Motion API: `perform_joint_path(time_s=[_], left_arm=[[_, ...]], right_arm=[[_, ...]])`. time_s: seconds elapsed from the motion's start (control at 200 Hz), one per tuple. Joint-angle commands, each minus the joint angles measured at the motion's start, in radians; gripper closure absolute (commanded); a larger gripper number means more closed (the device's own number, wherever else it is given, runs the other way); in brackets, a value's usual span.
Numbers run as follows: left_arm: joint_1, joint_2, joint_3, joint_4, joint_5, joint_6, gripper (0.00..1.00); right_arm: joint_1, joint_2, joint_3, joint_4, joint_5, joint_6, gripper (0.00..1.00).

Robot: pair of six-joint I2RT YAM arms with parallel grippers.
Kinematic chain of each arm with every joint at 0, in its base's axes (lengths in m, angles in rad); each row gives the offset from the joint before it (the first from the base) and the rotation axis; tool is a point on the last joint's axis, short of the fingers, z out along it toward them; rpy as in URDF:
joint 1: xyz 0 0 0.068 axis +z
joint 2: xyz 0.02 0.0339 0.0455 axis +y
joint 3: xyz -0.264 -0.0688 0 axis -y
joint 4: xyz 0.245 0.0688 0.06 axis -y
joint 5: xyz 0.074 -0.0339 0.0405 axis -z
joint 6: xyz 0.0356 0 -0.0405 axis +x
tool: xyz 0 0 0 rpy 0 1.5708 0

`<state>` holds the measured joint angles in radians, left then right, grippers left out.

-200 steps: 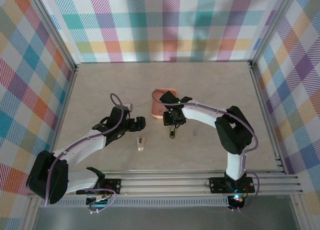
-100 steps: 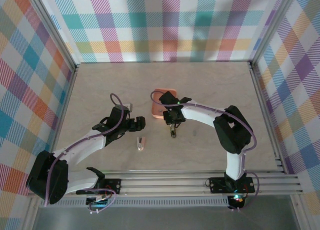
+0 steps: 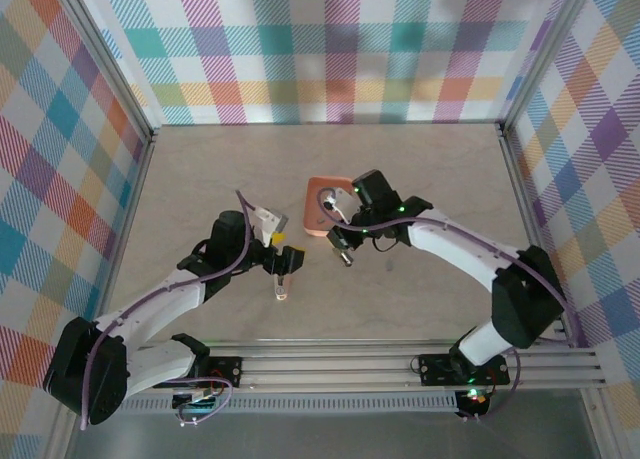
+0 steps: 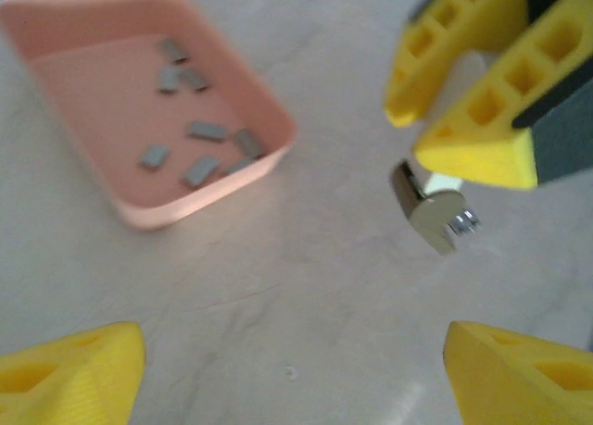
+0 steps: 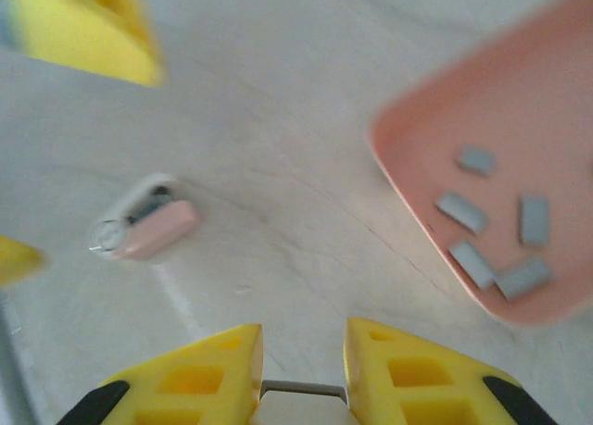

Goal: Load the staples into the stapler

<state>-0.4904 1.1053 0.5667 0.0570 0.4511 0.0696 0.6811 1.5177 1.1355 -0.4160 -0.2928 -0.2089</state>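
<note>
While right hand (image 5: 301, 369) is pinching a small metal stapler to load, left hand (image 3: 284, 264) is hovering open, empty, likely to brace stapler (image 5: 146, 229).

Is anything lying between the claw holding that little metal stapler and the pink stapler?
Nothing lies between them: bare tabletop separates the right gripper, shut on a small metal stapler, from the pink stapler. The open left gripper hangs close by the stapler and may crowd the approach.
</note>
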Motion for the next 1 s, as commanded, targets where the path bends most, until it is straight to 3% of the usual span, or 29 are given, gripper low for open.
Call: perform_joint_path(time_s=[0.0, 0.1, 0.355, 0.69, 0.995], left_arm=[[-0.010, 0.002, 0.048, -0.041, 0.232, 0.278, 0.19], [-0.010, 0.025, 0.068, -0.060, 0.338, 0.383, 0.25], [-0.014, 0.077, 0.051, 0.135, 0.407, 0.368, 0.29], [-0.059, 0.144, 0.073, 0.199, 0.430, 0.388, 0.36], [-0.080, 0.159, 0.081, 0.240, 0.439, 0.368, 0.48]], right_arm=[[-0.003, -0.018, 0.033, -0.033, -0.259, -0.279, 0.77], [-0.001, -0.006, 0.071, -0.090, -0.370, -0.369, 0.77], [-0.001, -0.009, 0.105, -0.147, -0.506, -0.481, 0.77], [0.000, -0.004, 0.132, -0.145, -0.513, -0.483, 0.79], [0.002, 0.016, 0.158, -0.161, -0.506, -0.480, 0.79]])
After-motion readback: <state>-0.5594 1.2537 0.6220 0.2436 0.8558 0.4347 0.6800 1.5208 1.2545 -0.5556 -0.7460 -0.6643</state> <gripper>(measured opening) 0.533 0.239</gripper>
